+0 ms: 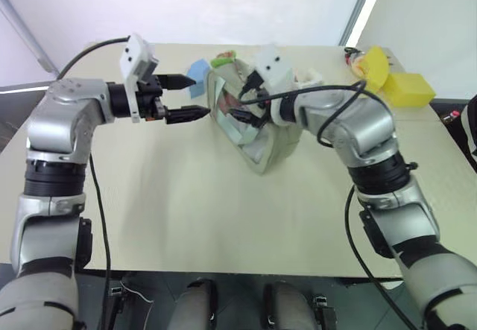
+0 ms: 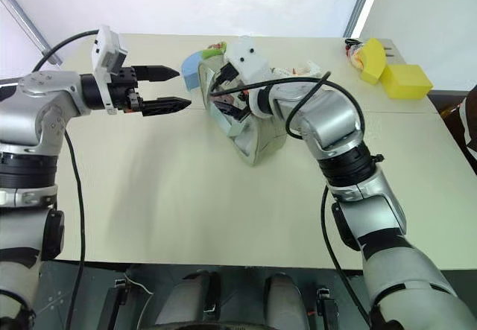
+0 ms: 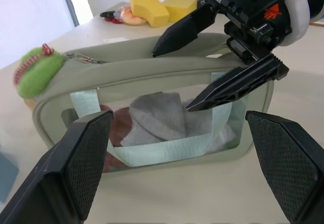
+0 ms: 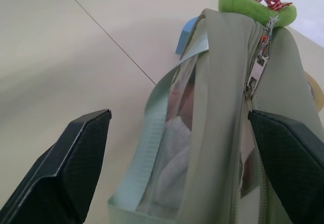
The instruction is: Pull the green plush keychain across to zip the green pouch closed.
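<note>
The bench [image 1: 186, 218] is pale and carries the green pouch [image 1: 262, 147] upright near its middle, clear window toward the left arm, with cloth items visible inside. The right gripper [image 3: 223, 57] stands at the pouch's near end with its jaws spread, straddling the top edge and holding nothing. The left gripper [image 1: 186, 97] hovers just beside the pouch's window side, jaws also spread and empty. Yellow blocks [image 1: 406, 88] sit close together at the far corner; a light-blue foam block [image 1: 198, 71] lies just left of the pouch's far end. The green plush keychain [image 3: 35, 74] hangs at the far end of the zipper, untouched. Risk: the soft pouch may tip or slide if the charm is pulled without the other gripper bracing it, and the fuzzy charm may slip free. The zipper stands open, with its slider at the charm end.
</note>
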Tool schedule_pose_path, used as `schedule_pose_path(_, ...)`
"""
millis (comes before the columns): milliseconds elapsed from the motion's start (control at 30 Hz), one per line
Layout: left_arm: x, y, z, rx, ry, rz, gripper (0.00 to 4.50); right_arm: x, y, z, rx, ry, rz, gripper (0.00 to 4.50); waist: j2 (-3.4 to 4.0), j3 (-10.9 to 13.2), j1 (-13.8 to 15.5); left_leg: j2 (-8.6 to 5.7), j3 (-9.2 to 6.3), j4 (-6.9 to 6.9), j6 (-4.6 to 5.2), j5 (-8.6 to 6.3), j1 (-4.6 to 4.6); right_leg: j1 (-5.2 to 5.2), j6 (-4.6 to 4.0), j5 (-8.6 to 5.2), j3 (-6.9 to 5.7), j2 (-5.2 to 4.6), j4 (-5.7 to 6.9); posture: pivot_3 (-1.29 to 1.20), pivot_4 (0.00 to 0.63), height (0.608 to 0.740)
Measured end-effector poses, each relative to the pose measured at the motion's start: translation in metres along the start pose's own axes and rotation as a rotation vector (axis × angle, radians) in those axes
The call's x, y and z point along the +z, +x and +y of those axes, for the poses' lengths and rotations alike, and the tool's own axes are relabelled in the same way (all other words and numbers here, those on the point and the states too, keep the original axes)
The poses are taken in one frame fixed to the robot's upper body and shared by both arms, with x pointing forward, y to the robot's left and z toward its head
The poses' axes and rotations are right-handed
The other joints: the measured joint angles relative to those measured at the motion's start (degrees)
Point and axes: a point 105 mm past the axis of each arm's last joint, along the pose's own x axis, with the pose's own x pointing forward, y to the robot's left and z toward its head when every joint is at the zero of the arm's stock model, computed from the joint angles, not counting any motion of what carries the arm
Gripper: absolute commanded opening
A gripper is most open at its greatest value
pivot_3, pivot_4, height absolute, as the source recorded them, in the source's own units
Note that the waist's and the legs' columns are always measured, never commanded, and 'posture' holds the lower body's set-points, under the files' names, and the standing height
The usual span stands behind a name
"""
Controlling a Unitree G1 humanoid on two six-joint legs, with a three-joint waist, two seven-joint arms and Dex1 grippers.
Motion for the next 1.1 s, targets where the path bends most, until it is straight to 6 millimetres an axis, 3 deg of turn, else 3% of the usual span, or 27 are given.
schedule_pose_path(233,-0.001,-0.003,0.001,0.052,0.002,0.006,4.50,-0.001,-0.001,-0.008,0.028,-0.063,-0.017,0.01,0.00,0.0,-0.1,0.03,0.01,-0.03,0.00,0.00,0.03,-0.01,0.00,0.00,0.01,0.02,0.00,0.00,0.150,0.740)
schedule_pose_path(333,-0.001,-0.004,0.002,0.059,-0.001,0.005,4.50,-0.003,-0.007,-0.009,0.071,-0.155,-0.007,0.01,0.00,0.0,0.1,0.02,0.03,-0.02,0.00,0.00,0.02,0.00,0.00,0.00,0.01,0.02,-0.04,0.00,0.150,0.740)
schedule_pose_path(500,-0.003,-0.016,0.016,0.118,0.000,0.016,4.50,0.000,-0.020,-0.013,0.159,-0.499,-0.015,0.01,0.01,0.0,0.1,0.01,0.05,-0.02,0.01,0.00,0.01,-0.01,0.00,0.00,0.01,0.02,-0.10,0.00,0.150,0.740)
schedule_pose_path(667,0.003,-0.027,0.032,0.179,0.032,0.012,4.50,0.025,-0.025,-0.033,0.147,-0.708,-0.070,0.01,0.01,0.0,-0.1,0.02,0.08,-0.06,0.00,0.00,-0.01,-0.09,0.00,0.00,0.01,0.02,-0.09,0.00,0.150,0.740)
schedule_pose_path(800,0.002,-0.028,0.035,0.184,0.031,0.010,4.50,0.040,-0.030,-0.032,0.180,-0.826,-0.133,0.01,0.01,0.0,-0.1,0.03,0.08,-0.04,-0.02,0.01,-0.01,-0.07,0.00,0.00,-0.01,0.02,-0.09,0.00,0.150,0.740)
schedule_pose_path(900,0.003,-0.028,0.035,0.182,0.034,0.007,4.50,0.031,-0.032,-0.023,0.245,-0.806,-0.156,0.01,0.01,0.0,0.0,0.04,0.06,-0.01,-0.03,0.02,0.00,0.01,0.00,0.00,-0.03,0.02,-0.09,0.00,0.150,0.740)
schedule_pose_path(1033,0.002,-0.026,0.034,0.178,0.030,0.003,4.50,-0.009,-0.026,-0.011,0.313,-0.697,-0.153,0.01,0.01,0.0,0.3,0.03,0.07,0.03,-0.03,0.02,-0.01,0.06,0.00,0.00,-0.05,-0.01,-0.11,0.00,0.150,0.740)
schedule_pose_path(1100,0.001,-0.025,0.034,0.177,0.028,0.003,4.50,-0.018,-0.028,-0.011,0.317,-0.692,-0.164,0.01,0.01,0.0,0.1,0.03,0.06,0.02,-0.04,0.02,0.01,0.06,0.00,0.00,-0.06,0.00,-0.11,0.00,0.150,0.740)
